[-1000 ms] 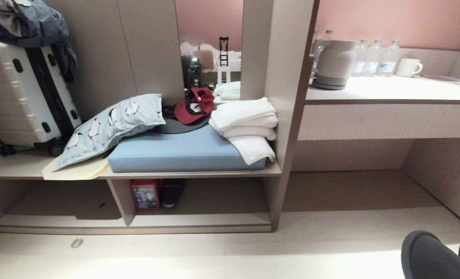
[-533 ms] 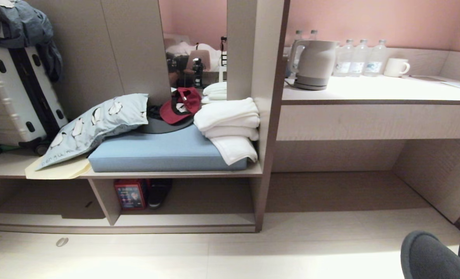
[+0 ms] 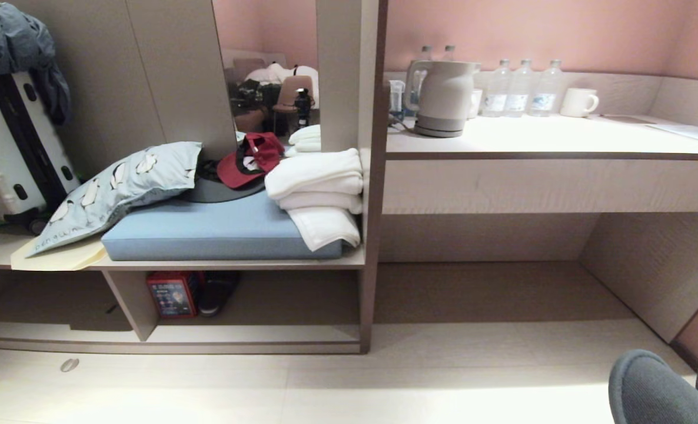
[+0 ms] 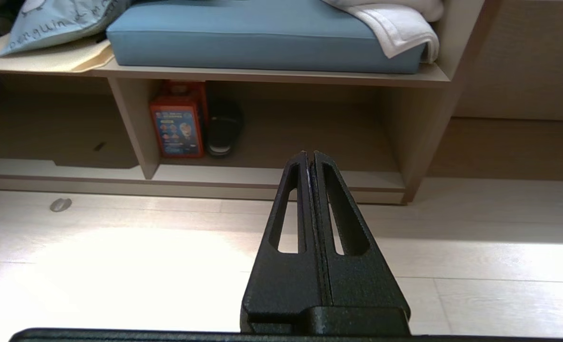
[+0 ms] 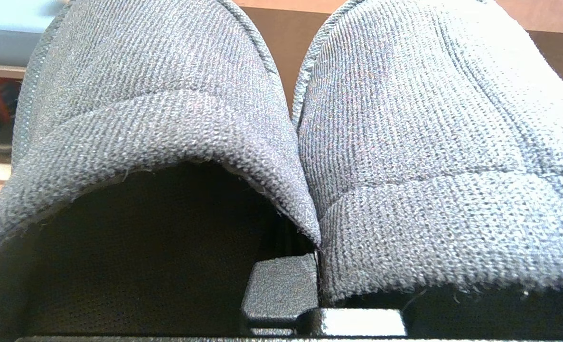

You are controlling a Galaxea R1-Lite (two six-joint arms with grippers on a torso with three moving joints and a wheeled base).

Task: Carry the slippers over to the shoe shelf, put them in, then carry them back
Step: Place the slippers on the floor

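A: Right gripper [image 5: 317, 266]?
B: Clamped on the slippers [image 5: 291, 118], inner edges pinched together between the fingers. Toes seen low at the right edge in the head view [image 3: 667, 388], above the floor.
A: Left gripper [image 4: 310, 156]?
B: Fingers pressed together, holding nothing, hanging over the pale floor [image 4: 120, 256] facing the shoe shelf [image 4: 272, 178].
A: Inside the shelf?
B: Red box [image 4: 177, 121] beside a dark shoe [image 4: 222, 130], at the back near the divider. Rest of the board bare.
A: Only in the head view?
B: Kettle [image 3: 443, 97], bottles and mug [image 3: 578, 102] on the desk. Knit weave of the slippers only at the right wrist.
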